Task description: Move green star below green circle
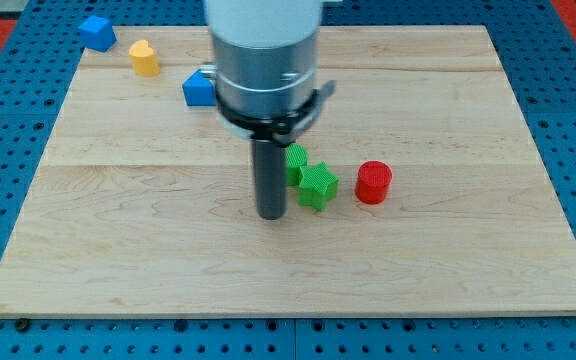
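The green plastic star block (318, 185) is seen at frame centre, touching the partly hidden green circle block (295, 160) up-left; no claw is fitted, so my tip (272, 214), just left, is best swung above the star for a downward push.

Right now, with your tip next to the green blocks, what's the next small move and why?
Probably a short push toward the view's right: my tip sits just left of the green star, which touches the partly hidden green block above it, so it's likely nearly placed.
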Robot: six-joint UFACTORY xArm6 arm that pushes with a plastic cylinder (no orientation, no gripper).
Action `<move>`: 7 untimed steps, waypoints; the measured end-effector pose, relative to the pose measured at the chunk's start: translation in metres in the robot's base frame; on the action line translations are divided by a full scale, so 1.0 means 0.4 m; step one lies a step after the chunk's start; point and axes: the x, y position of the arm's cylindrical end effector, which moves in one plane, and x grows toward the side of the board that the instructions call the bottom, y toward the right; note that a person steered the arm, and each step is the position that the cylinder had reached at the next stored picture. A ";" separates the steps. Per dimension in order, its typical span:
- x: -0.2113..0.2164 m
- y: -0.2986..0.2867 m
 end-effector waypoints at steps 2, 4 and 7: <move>-0.120 -0.110; -0.029 0.023; 0.085 0.371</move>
